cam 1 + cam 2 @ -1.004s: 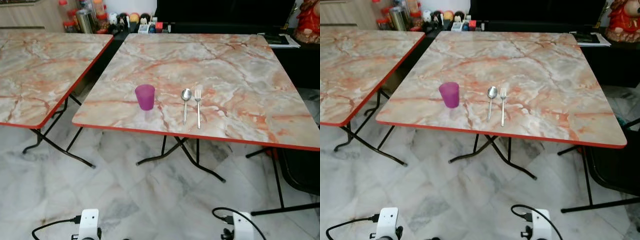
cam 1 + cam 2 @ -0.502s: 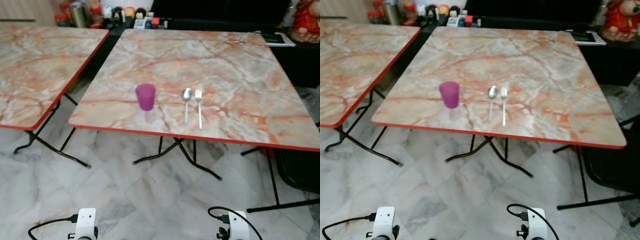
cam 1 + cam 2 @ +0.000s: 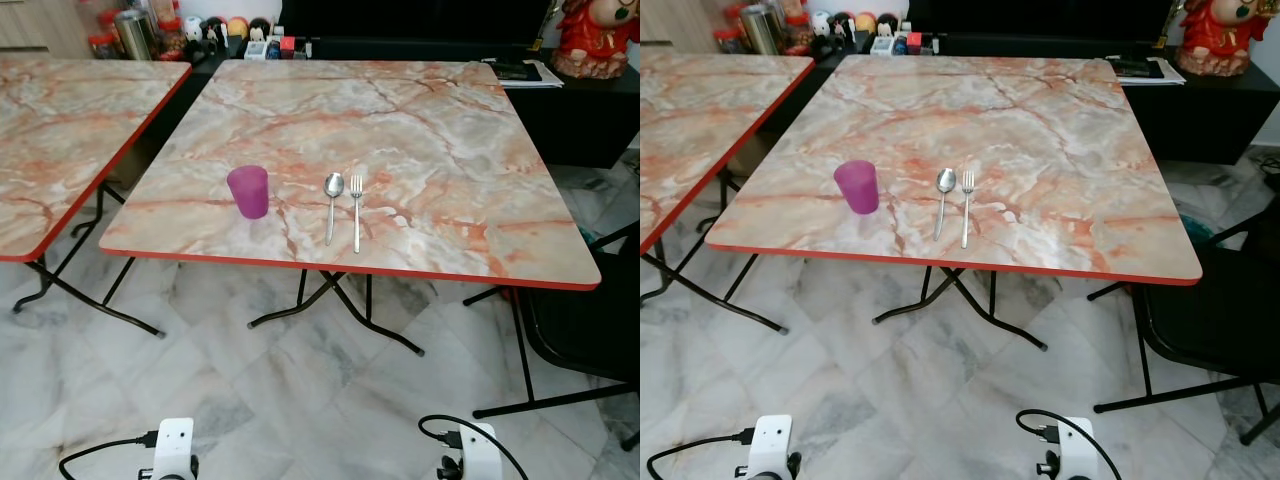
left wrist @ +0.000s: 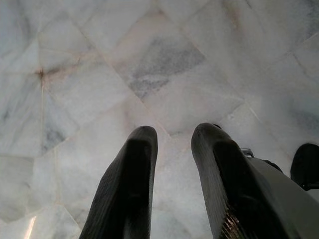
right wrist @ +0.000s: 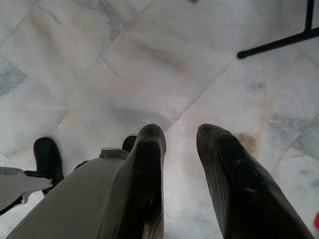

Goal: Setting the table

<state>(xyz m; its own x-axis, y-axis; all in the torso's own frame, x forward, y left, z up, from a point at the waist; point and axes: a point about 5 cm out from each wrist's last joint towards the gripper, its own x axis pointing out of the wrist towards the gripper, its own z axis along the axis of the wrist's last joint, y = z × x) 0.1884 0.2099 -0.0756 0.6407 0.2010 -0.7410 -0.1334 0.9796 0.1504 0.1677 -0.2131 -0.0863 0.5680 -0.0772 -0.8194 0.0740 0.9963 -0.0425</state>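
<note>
- Marble floor (image 4: pixel 99 74) lies under both hanging arms; the table (image 3: pixel 450 150) stands well ahead of the jaws.
- The view has shifted over the last second: the camera moved, not the cup (image 3: pixel 248 191), spoon (image 3: pixel 332 200) or fork (image 3: pixel 356 205).
- Left gripper (image 4: pixel 172 137) and right gripper (image 5: pixel 179 134) hang slightly parted, empty.
- The setting looks laid.

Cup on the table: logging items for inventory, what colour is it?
Purple cup, translucent plastic; clearest in the left eye view.
</note>
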